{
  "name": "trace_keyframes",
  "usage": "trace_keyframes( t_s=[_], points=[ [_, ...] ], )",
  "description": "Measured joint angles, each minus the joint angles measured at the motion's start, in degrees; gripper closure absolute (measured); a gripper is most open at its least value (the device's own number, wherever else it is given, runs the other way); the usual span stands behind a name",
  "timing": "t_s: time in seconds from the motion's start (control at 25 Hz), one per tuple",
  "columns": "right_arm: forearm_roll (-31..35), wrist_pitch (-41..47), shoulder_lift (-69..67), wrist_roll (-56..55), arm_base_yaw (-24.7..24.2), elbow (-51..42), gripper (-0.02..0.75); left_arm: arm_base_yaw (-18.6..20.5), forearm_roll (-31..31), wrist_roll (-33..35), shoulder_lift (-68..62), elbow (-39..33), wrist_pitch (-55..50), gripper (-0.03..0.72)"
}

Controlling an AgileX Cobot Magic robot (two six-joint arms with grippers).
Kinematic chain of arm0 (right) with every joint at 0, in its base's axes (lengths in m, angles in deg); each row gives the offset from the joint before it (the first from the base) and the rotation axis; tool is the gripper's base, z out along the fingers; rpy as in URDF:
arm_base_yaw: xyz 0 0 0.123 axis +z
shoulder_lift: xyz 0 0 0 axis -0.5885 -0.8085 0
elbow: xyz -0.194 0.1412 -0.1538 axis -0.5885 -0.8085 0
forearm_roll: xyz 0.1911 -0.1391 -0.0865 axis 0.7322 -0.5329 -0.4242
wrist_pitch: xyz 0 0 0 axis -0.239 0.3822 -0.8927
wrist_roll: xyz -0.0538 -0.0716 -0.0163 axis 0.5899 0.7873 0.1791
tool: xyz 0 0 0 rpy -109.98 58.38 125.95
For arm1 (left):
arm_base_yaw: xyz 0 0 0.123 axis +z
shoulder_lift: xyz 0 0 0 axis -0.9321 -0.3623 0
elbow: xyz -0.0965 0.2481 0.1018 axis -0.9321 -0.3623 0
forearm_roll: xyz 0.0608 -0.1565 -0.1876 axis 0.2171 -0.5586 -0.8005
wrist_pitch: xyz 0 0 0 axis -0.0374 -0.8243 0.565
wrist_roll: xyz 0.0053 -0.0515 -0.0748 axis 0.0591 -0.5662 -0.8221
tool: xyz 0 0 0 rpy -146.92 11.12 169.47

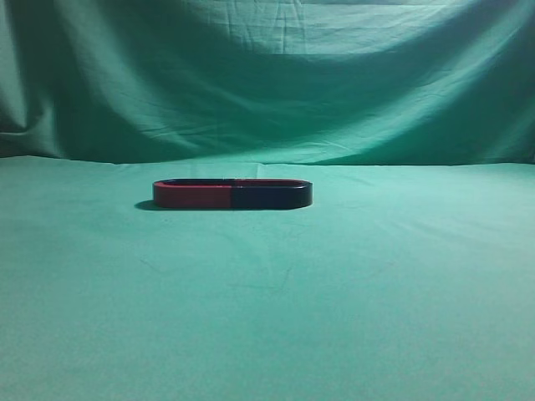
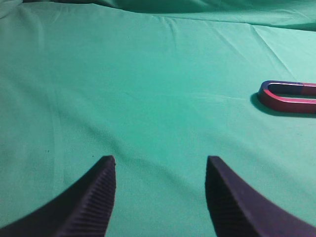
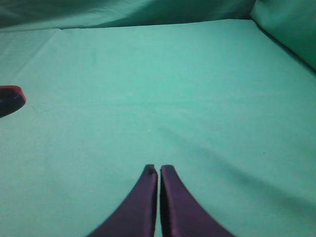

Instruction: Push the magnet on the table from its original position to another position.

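The magnet [image 1: 272, 196] is a low U shape with a dark navy front arm and a red back arm. It lies flat on the green table [image 1: 267, 317], its open end against a red-sided U magnet [image 1: 192, 196], so the two form one long oval. Its rounded end shows at the left edge of the right wrist view [image 3: 9, 102]. My left gripper [image 2: 160, 165] is open and empty above bare cloth, with the red-sided magnet [image 2: 286, 102] far off to its right. My right gripper [image 3: 158, 170] is shut and empty, well to the right of the magnet. Neither gripper shows in the exterior view.
A draped green cloth backdrop [image 1: 267, 83] hangs behind the table. In the right wrist view the cloth rises in a fold at the far right [image 3: 291, 29].
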Motion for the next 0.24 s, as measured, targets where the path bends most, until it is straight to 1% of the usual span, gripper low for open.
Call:
trace_keyframes(
  t_s=[0.24],
  points=[
    [0.0,0.0,0.0,0.0,0.0,0.0,0.738,0.0,0.0,0.0,0.0,0.0,0.0,0.316]
  ],
)
